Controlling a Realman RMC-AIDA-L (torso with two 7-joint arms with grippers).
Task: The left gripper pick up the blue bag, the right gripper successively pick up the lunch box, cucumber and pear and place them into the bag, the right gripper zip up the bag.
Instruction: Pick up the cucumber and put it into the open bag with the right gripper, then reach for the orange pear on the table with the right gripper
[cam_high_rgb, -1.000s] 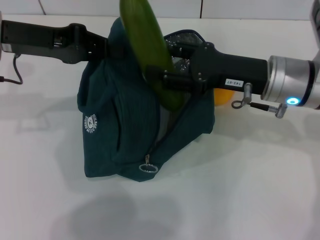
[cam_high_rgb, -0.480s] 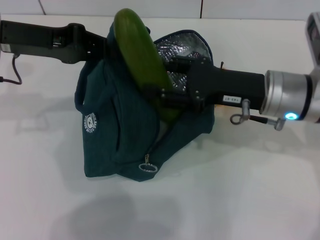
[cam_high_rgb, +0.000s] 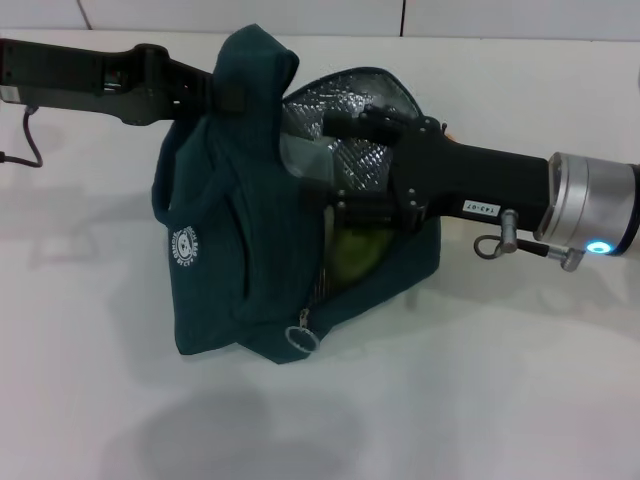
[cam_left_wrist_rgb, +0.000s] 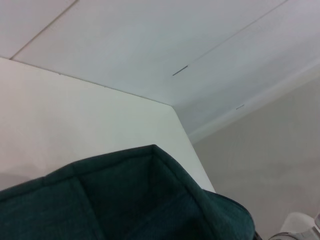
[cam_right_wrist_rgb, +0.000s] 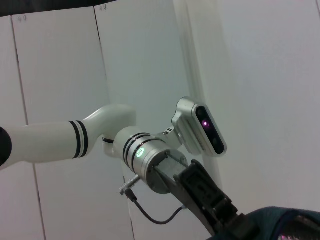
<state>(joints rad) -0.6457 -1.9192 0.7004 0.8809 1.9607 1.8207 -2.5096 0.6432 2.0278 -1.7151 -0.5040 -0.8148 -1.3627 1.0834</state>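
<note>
A: One change is seen in the head view. The cucumber (cam_high_rgb: 352, 252), which stood tall above the bag mouth a second ago and half a second ago, is now lowered inside the blue bag (cam_high_rgb: 240, 240); only a green patch is seen through the open front.

B: Right gripper (cam_high_rgb: 340, 190)?

A: It has opened wider and drawn back a little to the right, against the silver foil lining (cam_high_rgb: 350, 110). The cucumber is being let go.

B: Left gripper (cam_high_rgb: 222, 95)?

A: It is held at the top rear edge of the bag, as before. The fabric is bunched up over it, so it cannot be told whether its fingers are clamped. The bag top is raised higher than in the earlier frames.

B: Anything else hidden?

A: A clear edge, probably the lunch box (cam_high_rgb: 305, 158), is seen inside by the lining, mostly covered. The pear, seen as an orange patch behind the right arm a second ago, is no longer made out. The zipper ring (cam_high_rgb: 302, 338) is hung low at the front; the white table (cam_high_rgb: 480, 380) is under the bag.

B: Left wrist view?

A: Only a teal fabric fold (cam_left_wrist_rgb: 130, 200) is shown, with wall beyond. No fingers are seen.

B: Right wrist view?

A: The other arm's wrist (cam_right_wrist_rgb: 150, 160) is shown, and a sliver of teal bag (cam_right_wrist_rgb: 280, 222) at the corner. Its own fingers are not shown.
</note>
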